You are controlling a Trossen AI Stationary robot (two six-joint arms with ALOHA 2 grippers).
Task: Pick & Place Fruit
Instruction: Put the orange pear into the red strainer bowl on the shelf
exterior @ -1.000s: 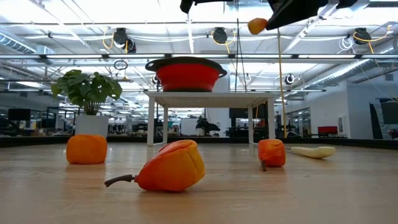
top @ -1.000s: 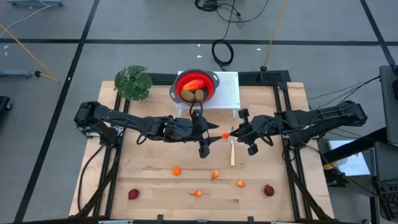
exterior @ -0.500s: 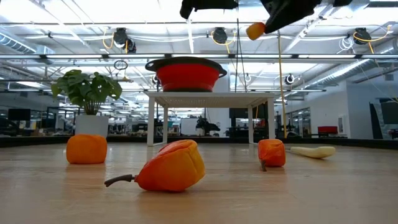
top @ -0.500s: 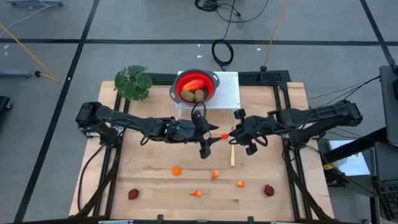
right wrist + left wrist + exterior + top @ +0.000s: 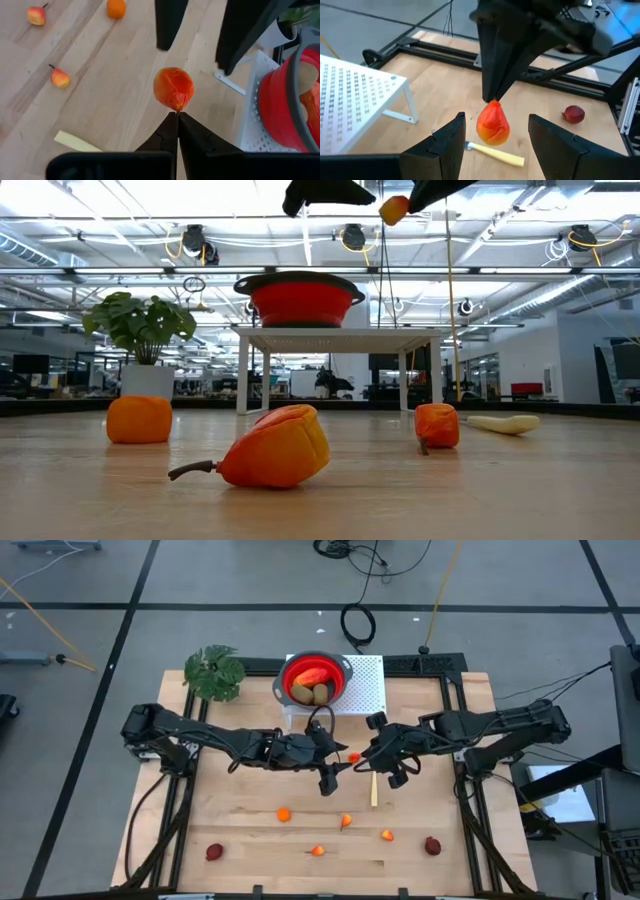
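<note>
— What has been moved since the earlier frame?
— Leftward travel has been made by the right gripper, and the small orange toy fruit has been carried with it, closer to the left gripper. In the low view that fruit is seen nearer the red collapsible colander than before.

— How is the right gripper set?
— Its fingers are pressed together, and the orange fruit is pinched by its tip at the fingertips, held well above the wooden table.

— And the left gripper?
— Its fingers are held spread, and the fruit is hung between them without being touched; nothing is gripped.

— Where are the other fruits?
— Three are lodged in the colander, which is set on a white perforated stand beyond both grippers. An orange round one, three small orange-yellow ones and two dark-red ones are scattered on the table, below the grippers and well apart from them.

— Anything else nearby?
— A pale yellow toy knife is laid just below the right gripper, and a leafy green plant is stood at the table's far corner.
</note>
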